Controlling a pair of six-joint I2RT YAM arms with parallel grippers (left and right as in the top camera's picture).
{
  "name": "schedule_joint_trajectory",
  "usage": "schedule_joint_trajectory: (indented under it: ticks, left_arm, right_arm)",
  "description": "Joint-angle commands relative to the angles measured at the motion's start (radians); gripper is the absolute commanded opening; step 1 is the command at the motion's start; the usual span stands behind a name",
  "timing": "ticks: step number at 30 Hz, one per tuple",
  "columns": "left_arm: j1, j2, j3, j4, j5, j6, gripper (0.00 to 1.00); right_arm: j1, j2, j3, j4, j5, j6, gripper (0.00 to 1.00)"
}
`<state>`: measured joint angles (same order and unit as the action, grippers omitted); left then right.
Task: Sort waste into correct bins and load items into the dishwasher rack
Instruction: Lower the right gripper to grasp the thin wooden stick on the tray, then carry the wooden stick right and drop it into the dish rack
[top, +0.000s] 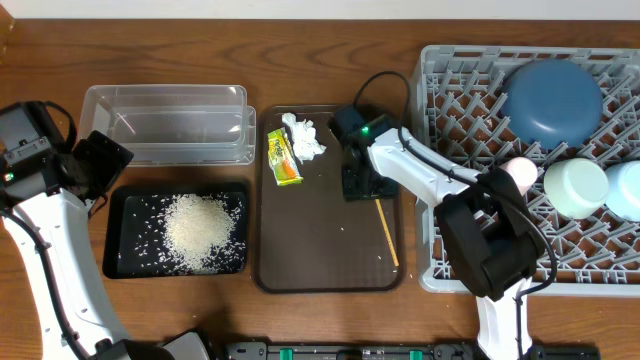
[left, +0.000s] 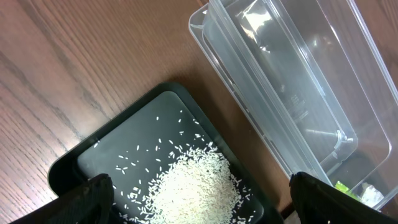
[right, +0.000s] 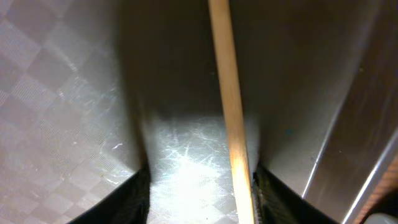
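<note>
- A dark wooden table (top: 60, 50) carries everything, and the grey dishwasher rack (top: 428, 200) fills its right end.
- The right fingers (right: 138, 202) are down on the brown serving tray (top: 330, 250). They stand parted astride the chopstick (right: 230, 93), which sits hard by one finger with bare tray on its other side, so it is not clamped.
- The left fingers (left: 93, 199) are spread wide and empty above the black tray (left: 68, 162), which holds the rice (top: 200, 230), beside the clear tub (top: 165, 92).
- Risk: the stick is off-centre, so closing may shove or roll it instead of pinching it.
- Risk: the fingers seem to sit near one end, so the stick could droop or swing when lifted.
- Risk: being so thin, it could slip through the rack's lattice.
- Only the right wrist view shows the stick between the fingers. From overhead the arm hides that spot, and just the stick's free length shows.
- The overhead view shows the tissue (top: 303, 137) and wrapper (top: 282, 158) lying unsorted on the serving tray. It also shows the blue bowl (top: 550, 100) and pink cup (top: 520, 172) already in the rack.
</note>
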<state>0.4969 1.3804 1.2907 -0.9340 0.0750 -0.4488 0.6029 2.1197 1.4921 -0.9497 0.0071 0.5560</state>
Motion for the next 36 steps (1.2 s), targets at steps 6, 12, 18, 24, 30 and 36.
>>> schedule_joint_trajectory:
  ticks: [6,12,18,24,30,36]
  left_arm:
    - [0.004,0.005,-0.005,-0.001,-0.005,-0.006,0.93]
    - [0.004,0.005,-0.005,-0.001,-0.005,-0.006,0.93]
    - [0.004,0.005,-0.005,-0.001,-0.005,-0.006,0.93]
    - [0.004,0.005,-0.005,-0.001,-0.005,-0.006,0.93]
    - [0.004,0.005,-0.005,0.0,-0.005,-0.006,0.93]
    - [0.004,0.005,-0.005,-0.001,-0.005,-0.006,0.93]
  right_arm:
    - [0.024,0.057,-0.034,0.019,-0.062,0.003,0.1]
    - [0.008,0.037,0.014,-0.012,-0.072,-0.016,0.01]
    - [-0.024,-0.015,0.121,-0.076,-0.094,-0.09,0.01]
    - [-0.113,-0.115,0.257,-0.182,-0.087,-0.196,0.01]
    - [-0.268,-0.243,0.325,-0.191,-0.087,-0.346,0.01]
    - [-0.425,-0.306,0.325,-0.153,-0.087,-0.451,0.01]
